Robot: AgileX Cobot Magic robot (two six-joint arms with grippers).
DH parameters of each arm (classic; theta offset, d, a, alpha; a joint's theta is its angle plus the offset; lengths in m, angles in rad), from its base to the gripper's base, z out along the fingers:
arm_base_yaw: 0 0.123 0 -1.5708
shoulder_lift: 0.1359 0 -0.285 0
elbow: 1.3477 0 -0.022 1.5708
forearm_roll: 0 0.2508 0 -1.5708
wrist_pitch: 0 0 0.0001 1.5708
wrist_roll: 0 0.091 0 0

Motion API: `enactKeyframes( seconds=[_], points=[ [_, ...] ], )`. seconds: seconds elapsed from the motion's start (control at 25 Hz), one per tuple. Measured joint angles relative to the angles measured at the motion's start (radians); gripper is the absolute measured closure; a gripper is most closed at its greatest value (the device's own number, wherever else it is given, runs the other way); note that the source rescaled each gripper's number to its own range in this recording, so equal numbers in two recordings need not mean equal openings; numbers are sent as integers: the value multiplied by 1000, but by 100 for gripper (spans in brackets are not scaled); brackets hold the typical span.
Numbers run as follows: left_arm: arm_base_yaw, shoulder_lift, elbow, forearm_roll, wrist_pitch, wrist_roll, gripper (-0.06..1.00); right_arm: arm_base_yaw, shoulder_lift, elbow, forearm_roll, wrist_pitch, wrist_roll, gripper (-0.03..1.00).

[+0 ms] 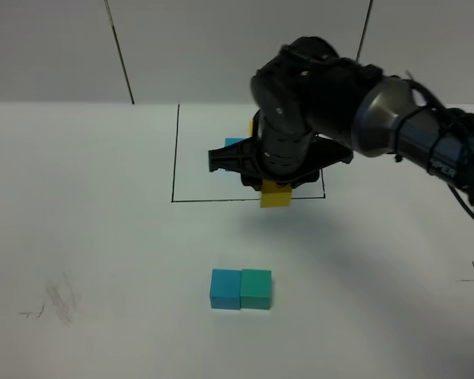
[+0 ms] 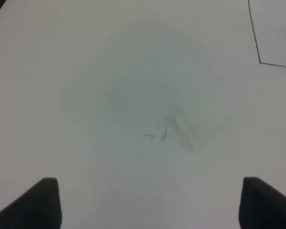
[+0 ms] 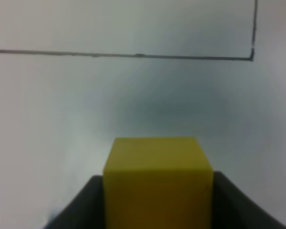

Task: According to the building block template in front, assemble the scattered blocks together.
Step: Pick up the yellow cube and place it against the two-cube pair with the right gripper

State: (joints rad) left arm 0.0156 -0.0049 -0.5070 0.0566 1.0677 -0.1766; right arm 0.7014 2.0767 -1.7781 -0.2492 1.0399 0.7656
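My right gripper (image 1: 275, 188) is shut on the yellow block (image 1: 275, 197) and holds it in the air over the near line of the black drawn rectangle (image 1: 174, 158). The right wrist view shows the yellow block (image 3: 157, 176) between the dark fingers (image 3: 76, 210). The blue block (image 1: 225, 288) and the teal-green block (image 1: 256, 288) sit side by side, touching, on the white table nearer the front. The template (image 1: 235, 143) is mostly hidden behind the right arm; only a blue and a yellow bit show. My left gripper (image 2: 150, 205) is open and empty over bare table.
A grey smudge with pen marks (image 1: 61, 298) lies at the front left and shows in the left wrist view (image 2: 181, 126). A small corner mark (image 1: 470, 276) is at the right. The rectangle's line (image 3: 133, 56) runs beyond the yellow block.
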Motion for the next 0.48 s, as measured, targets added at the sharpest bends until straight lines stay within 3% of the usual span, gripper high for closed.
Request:
enactKeyframes(
  seconds=[0.16,0.48],
  points=[
    [0,0,0,0,0,0,4,46,56,-34,-35,7,72,94],
    [0,0,0,0,0,0,4,50,107,-36,-40,109,162,94]
  ],
)
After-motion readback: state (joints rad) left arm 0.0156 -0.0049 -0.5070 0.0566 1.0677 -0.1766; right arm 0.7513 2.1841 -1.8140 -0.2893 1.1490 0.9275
